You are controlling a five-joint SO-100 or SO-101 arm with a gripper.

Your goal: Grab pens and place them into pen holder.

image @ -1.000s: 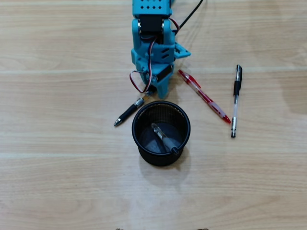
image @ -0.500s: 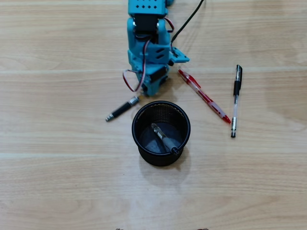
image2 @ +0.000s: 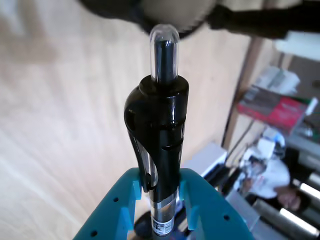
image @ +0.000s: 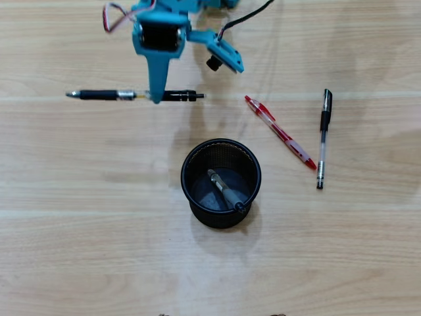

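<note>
Four pens: one gripped by end effector, one inside holder, two loose.

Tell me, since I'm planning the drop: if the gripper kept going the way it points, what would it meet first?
Judging by the overhead view, the gripper, shut on a black pen, points down-frame at bare table, passing left of the pen holder; height is unclear.

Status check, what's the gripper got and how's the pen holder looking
Gripper shut on black pen, held crosswise. Pen holder upright, one pen already inside. Red pen and another black pen lying on table. Nothing blocking the holder.
</note>
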